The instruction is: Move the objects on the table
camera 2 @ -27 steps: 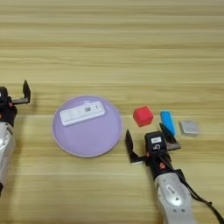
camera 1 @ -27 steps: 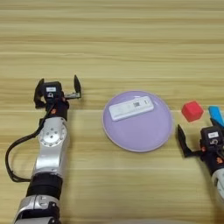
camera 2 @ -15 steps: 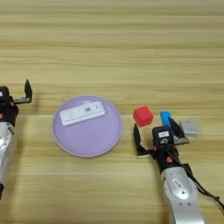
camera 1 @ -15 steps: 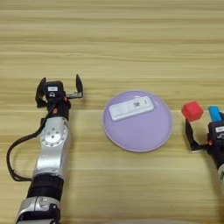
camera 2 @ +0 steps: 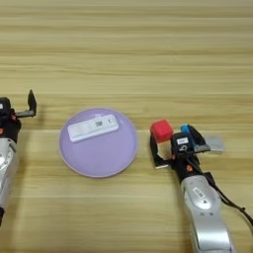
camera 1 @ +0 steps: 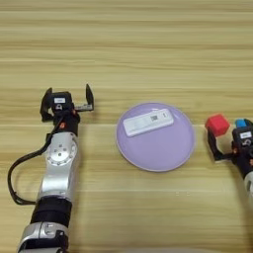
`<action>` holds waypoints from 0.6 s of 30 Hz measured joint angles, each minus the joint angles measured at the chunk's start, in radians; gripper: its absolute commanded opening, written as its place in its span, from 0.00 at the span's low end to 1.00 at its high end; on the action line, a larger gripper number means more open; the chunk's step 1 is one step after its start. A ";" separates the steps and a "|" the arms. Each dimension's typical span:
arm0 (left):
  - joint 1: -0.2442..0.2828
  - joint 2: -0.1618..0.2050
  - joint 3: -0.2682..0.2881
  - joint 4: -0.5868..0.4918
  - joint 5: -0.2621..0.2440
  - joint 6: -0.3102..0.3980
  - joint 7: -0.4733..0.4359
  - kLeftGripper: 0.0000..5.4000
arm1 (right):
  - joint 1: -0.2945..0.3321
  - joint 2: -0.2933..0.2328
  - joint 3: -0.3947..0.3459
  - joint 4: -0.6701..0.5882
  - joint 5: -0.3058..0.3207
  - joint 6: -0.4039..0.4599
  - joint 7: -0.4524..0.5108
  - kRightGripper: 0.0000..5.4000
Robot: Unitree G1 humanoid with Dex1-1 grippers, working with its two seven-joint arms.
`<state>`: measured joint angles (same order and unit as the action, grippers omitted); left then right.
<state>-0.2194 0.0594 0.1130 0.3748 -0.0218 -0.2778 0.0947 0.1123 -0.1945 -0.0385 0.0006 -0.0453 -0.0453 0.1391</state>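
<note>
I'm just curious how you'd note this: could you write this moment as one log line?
right gripper: open, beside red cube | left gripper: open, parked left of plate | white bar: on plate

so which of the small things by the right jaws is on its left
The small red cube, just left of the right gripper; the blue piece and grey flat piece lie further right.

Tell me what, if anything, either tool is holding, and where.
Nothing is held. The right tool is open near the red cube; the left tool is open over bare table.
</note>
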 measured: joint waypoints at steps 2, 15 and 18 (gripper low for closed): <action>0.000 0.000 0.000 0.000 0.001 0.000 0.000 1.00 | -0.013 -0.001 0.000 0.014 0.000 0.006 0.001 1.00; 0.000 -0.002 -0.004 -0.001 0.002 0.002 0.001 1.00 | -0.062 -0.007 0.000 0.112 -0.001 0.004 0.011 1.00; 0.000 -0.002 -0.004 -0.001 0.002 0.006 0.001 1.00 | -0.066 -0.007 0.000 0.117 -0.001 0.003 0.014 1.00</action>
<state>-0.2193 0.0577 0.1095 0.3741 -0.0196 -0.2716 0.0955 0.0466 -0.2014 -0.0383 0.1179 -0.0459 -0.0425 0.1529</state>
